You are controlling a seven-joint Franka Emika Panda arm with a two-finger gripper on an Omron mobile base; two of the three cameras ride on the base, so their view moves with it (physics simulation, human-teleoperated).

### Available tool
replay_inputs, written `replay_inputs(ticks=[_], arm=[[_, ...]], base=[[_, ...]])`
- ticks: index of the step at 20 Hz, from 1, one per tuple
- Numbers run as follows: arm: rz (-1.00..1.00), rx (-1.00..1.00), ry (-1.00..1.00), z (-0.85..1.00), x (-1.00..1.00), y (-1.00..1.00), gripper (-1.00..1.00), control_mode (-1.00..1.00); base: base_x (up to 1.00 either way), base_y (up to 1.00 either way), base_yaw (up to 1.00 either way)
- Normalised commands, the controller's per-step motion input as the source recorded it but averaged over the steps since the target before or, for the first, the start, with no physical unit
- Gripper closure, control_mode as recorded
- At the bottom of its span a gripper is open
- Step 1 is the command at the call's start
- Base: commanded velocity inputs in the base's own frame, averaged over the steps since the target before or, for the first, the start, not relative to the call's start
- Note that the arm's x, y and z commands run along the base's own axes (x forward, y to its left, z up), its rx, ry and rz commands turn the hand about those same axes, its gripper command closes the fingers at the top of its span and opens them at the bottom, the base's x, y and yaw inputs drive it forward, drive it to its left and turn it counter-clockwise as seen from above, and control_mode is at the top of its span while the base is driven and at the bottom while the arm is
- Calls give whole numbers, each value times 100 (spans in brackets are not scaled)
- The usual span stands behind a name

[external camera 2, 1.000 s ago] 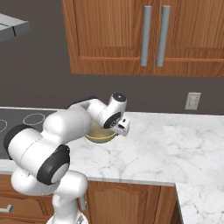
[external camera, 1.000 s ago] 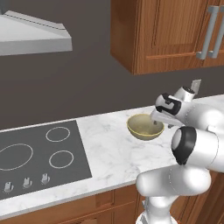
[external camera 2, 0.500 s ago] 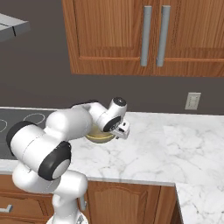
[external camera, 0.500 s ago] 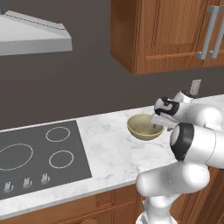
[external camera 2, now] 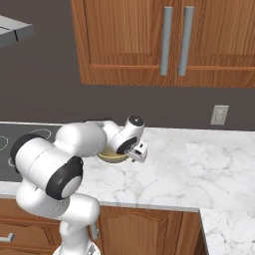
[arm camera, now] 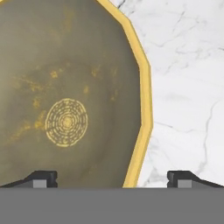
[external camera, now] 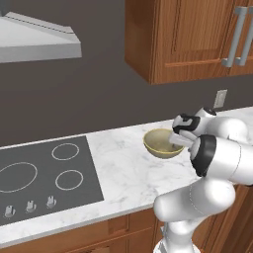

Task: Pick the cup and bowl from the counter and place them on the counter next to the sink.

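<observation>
The pincer (arm camera: 111,177) is held wide open with nothing in it. The bowl (arm camera: 65,96) is seen right under it on the counter (arm camera: 188,87). The bowl's yellow rim (arm camera: 142,131) is lined up between the two tips.

- The bowl (external camera: 162,143) is round and deep, olive-tan with a yellowish rim and plain smooth sides. It stands upright, mouth up, on the desk (external camera: 123,168).
- In the hand view, the bowl (arm camera: 65,96) shows a mottled inside with yellow flecks and a pale ring pattern at its bottom; its faceted yellow rim curves down the middle of the view, bare desk (arm camera: 188,87) beside it.
- In the right base view, a sliver of the bowl (external camera 2: 112,157) shows on the desk (external camera 2: 189,169).
- The desk is white marble with faint grey veins, over brown wooden cabinets.
</observation>
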Motion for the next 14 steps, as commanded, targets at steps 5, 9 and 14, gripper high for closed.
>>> replay_inputs(ticks=[5, 9, 14], arm=[[0, 0, 2, -5, 1, 1, -100, -100], [0, 0, 2, -9, 0, 1, -100, -100], [0, 0, 0, 0, 0, 0, -100, -100]], base=[[0, 0, 0], [0, 0, 0], [0, 0, 0]])
